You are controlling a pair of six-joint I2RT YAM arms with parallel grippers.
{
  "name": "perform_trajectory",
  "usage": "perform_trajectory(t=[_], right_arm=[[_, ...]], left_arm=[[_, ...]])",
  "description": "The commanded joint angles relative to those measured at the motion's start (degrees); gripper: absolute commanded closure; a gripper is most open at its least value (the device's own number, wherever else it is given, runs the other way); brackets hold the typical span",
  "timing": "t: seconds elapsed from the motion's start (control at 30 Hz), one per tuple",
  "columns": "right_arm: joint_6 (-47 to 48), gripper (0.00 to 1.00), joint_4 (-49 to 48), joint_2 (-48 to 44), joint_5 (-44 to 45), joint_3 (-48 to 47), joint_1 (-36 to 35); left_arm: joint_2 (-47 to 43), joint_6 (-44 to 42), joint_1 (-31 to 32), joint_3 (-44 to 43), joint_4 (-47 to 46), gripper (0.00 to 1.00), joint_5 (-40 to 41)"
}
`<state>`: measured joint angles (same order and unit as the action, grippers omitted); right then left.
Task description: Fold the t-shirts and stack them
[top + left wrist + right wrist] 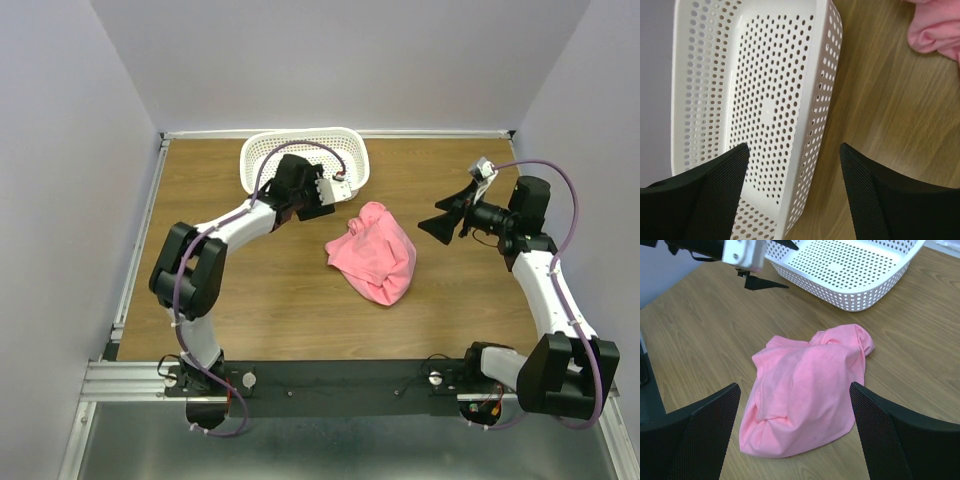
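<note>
Right wrist: crumpled t-shirt (807,390) ahead of parted right claw (794,386)

My wooden table (250,300) carries 2 things: a white perforated basket (262,152) at its far edge, left of centre, and 1 crumpled pink t-shirt (372,255) near the middle, close to the basket but apart from it.
</note>
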<state>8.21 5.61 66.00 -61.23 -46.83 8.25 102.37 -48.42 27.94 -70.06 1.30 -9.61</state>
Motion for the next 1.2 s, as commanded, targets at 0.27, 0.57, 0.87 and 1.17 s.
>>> perform_trajectory(t=[0.27,0.57,0.87,1.17], right_arm=[[0.23,0.03,-1.04,-0.08,-2.4,0.07,0.19],[0.93,0.03,-1.04,0.1,-1.17,0.25,0.36],[0.49,0.03,-1.04,0.45,-2.22,0.42,0.71],[-0.12,0.03,-1.12,-0.43,-3.19,0.33,0.63]], left_arm=[[11.54,-2.03,0.27,-8.86,8.54,0.4,2.22],[4.53,-0.19,2.02,-2.02,2.4,0.95,1.96],[-10.59,7.98,0.89,8.8,-3.4,1.0,4.33],[-17.55,30.1,-5.26,13.81,-6.57,1.0,13.55]])
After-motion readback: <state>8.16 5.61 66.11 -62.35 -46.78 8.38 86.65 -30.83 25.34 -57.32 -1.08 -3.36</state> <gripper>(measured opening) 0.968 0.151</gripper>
